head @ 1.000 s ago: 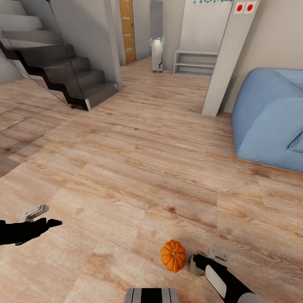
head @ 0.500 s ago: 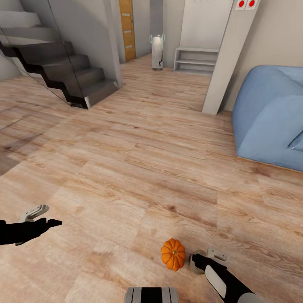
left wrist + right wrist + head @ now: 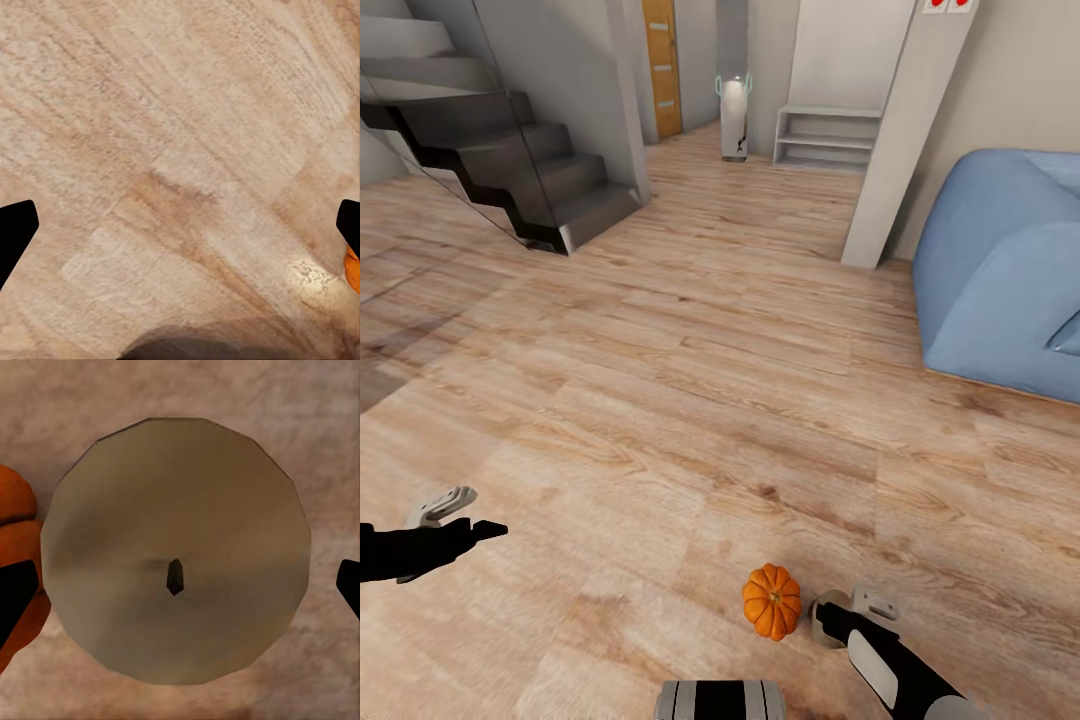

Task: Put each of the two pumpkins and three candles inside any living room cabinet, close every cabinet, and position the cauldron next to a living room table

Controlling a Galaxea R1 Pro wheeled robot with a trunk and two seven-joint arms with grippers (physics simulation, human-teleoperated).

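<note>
Right gripper [image 3: 830, 622] spread open, directly over a candle [image 3: 176, 551] standing on the wood floor [image 3: 690, 400], fingertips either side of it, not clamped. Pumpkin [image 3: 771, 602] just left of the candle, near the robot. Left gripper [image 3: 460, 512] open, empty, low over bare floor at left. Blue sofa [image 3: 1000, 280] far right, stairs [image 3: 500, 150] far left.

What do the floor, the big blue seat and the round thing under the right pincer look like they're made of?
Floor: pale wood planks, matte, with visible grain and seams. Blue seat: probably soft fabric, rounded and without shine. Round thing: a candle, seemingly cream wax, dull, with a dark wick at its centre.
</note>
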